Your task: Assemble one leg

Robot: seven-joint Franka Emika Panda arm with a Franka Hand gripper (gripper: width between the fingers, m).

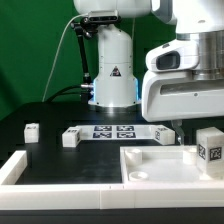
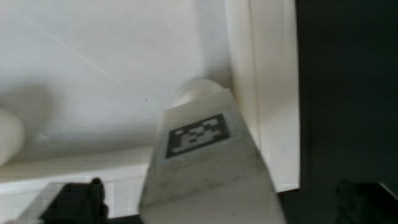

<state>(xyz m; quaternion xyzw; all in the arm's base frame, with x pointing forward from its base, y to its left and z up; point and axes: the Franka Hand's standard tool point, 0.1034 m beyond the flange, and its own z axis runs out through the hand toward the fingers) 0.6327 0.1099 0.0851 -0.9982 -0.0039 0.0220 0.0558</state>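
Note:
In the wrist view a white leg (image 2: 205,160) with a black-and-white tag stands between the fingers of my gripper (image 2: 219,205), over the white tabletop (image 2: 107,80) near its edge. The dark fingertips (image 2: 75,200) sit on either side of the leg, with a gap showing on each side. The gripper is open. In the exterior view this leg (image 1: 209,143) stands at the tabletop's (image 1: 150,168) far right, under my gripper (image 1: 200,128). Three more legs lie on the black table: one at the left (image 1: 31,131), one beside the marker board (image 1: 70,138) and one right of it (image 1: 162,133).
The marker board (image 1: 110,131) lies in front of the robot base (image 1: 112,75). A white raised rail (image 1: 15,170) runs along the exterior view's lower left. A black cable (image 1: 72,60) hangs beside the base.

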